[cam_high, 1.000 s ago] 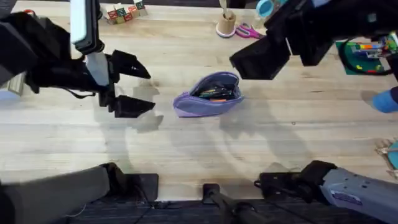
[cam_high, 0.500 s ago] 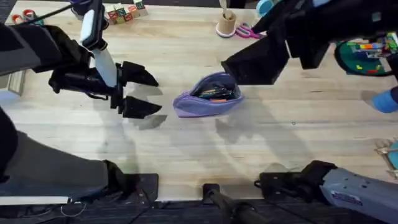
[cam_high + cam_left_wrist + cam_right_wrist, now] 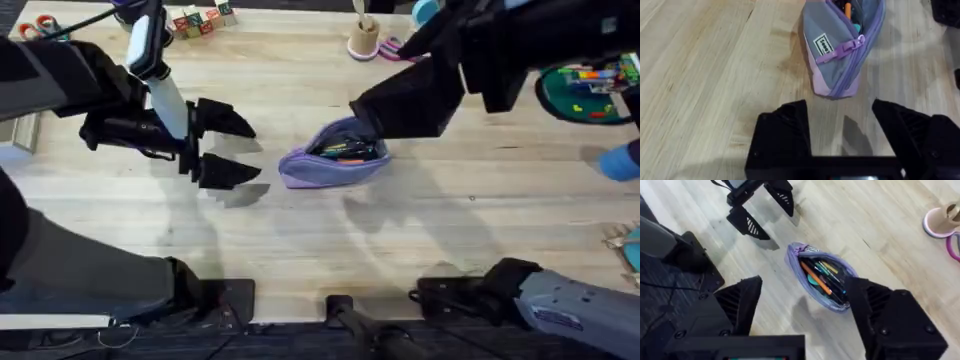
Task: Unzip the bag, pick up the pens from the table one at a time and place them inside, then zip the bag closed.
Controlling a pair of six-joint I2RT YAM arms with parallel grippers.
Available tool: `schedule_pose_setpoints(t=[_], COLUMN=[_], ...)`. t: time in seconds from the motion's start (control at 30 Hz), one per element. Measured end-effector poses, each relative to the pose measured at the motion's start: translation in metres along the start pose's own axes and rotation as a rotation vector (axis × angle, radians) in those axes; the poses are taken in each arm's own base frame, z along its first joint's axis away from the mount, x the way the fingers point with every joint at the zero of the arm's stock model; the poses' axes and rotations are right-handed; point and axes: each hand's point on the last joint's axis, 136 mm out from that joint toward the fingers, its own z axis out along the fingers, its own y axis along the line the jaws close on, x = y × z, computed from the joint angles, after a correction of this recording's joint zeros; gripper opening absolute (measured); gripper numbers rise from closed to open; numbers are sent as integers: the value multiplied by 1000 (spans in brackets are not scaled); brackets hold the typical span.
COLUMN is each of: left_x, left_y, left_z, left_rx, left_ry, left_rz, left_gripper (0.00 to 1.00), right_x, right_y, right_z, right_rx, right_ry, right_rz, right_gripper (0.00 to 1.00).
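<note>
The lavender bag (image 3: 335, 158) lies unzipped in the middle of the table (image 3: 330, 240). An orange pen (image 3: 816, 278) and other slim coloured things lie inside it. My left gripper (image 3: 238, 145) hovers open just left of the bag, nothing between its fingers. In the left wrist view the bag (image 3: 840, 50) sits ahead of my left gripper (image 3: 840, 130), its purple zipper pull (image 3: 842, 49) hanging at the near end. My right gripper (image 3: 400, 100) hangs over the bag's right end. The right wrist view shows my right gripper (image 3: 805, 315) open above the bag (image 3: 822, 277).
A wooden cup (image 3: 364, 38) and pink-handled scissors (image 3: 400, 50) stand at the back. Toy blocks (image 3: 200, 20) are at the back left. A green mat (image 3: 590, 85) with coloured pieces lies at the right, with a blue sleeve (image 3: 620, 160) at the right edge.
My right gripper has come left and down, closer over the bag's right end. The left gripper shifted slightly toward the bag, then held still. The bag has not moved.
</note>
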Motion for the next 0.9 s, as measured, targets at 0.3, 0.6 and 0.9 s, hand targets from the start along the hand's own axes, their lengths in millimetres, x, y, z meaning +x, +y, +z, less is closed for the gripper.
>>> schedule_pose_setpoints(t=[0.3, 0.6, 0.9], left_x=[0, 0, 0], left_y=[0, 0, 0], left_z=[0, 0, 0], left_rx=[0, 0, 0], left_ry=[0, 0, 0], left_rz=[0, 1, 0], left_gripper=[820, 819, 819], right_x=[4, -2, 10], right_y=[-7, -12, -3], right_z=[40, 93, 134], right_rx=[-23, -27, 68], right_ry=[98, 152, 238], right_rz=[134, 321, 350], right_gripper=[996, 996, 996])
